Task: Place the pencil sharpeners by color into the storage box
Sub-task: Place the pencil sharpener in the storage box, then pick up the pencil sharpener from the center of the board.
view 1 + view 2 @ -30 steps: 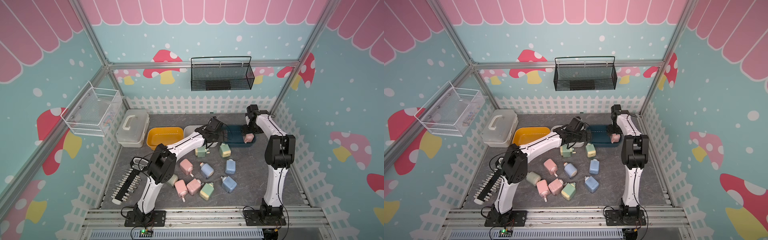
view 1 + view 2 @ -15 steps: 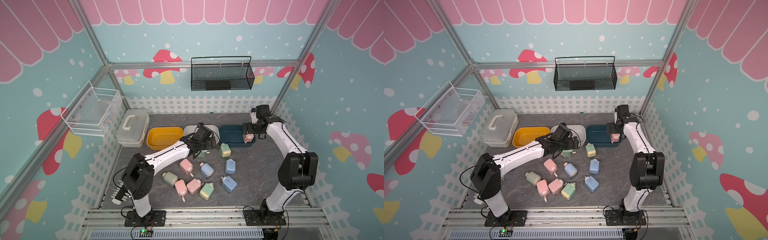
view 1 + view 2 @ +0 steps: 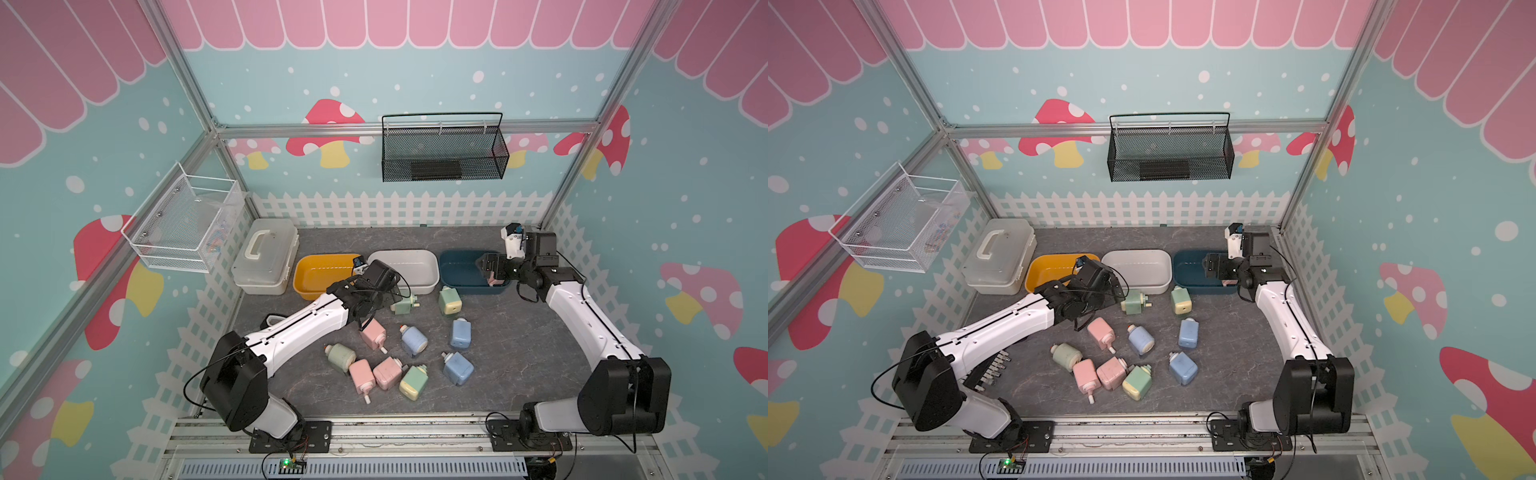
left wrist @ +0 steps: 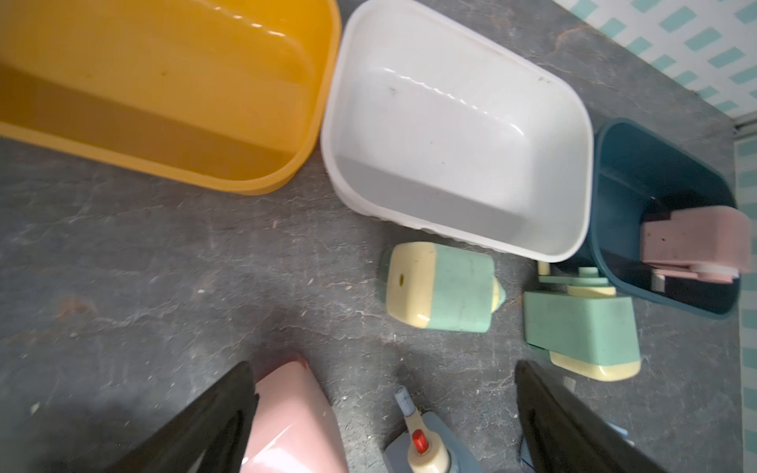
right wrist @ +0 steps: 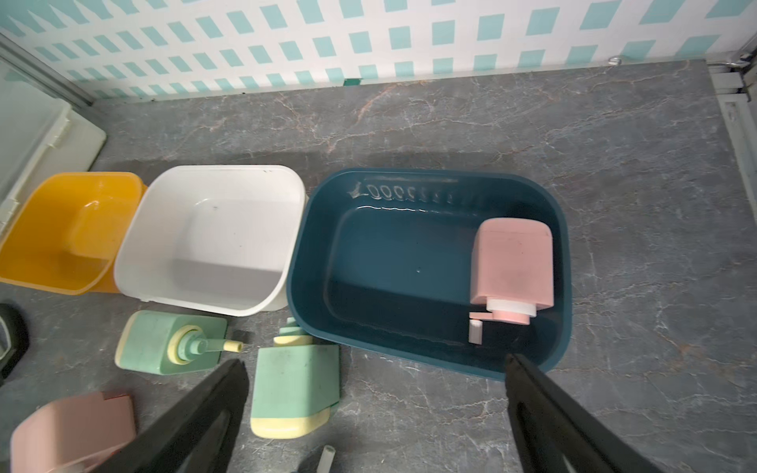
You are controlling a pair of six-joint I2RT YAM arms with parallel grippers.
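Right gripper [image 5: 375, 362], jaws apart and holding nothing, hovers by the blue bin [image 5: 430, 175] containing one pink sharpener [image 5: 512, 262].

Both top views: mounted high at the cell front, tilted down and back, far enough out to take in the whole table [image 3: 519, 353]. Near-identical, slight sideways offset. Left wrist cam: close, low, facing white bin [image 4: 450, 123]. Right wrist cam: close, above blue bin [image 5: 389, 254]. Wrist views overlap on yellow bin [image 4: 164, 102], white bin, blue bin.
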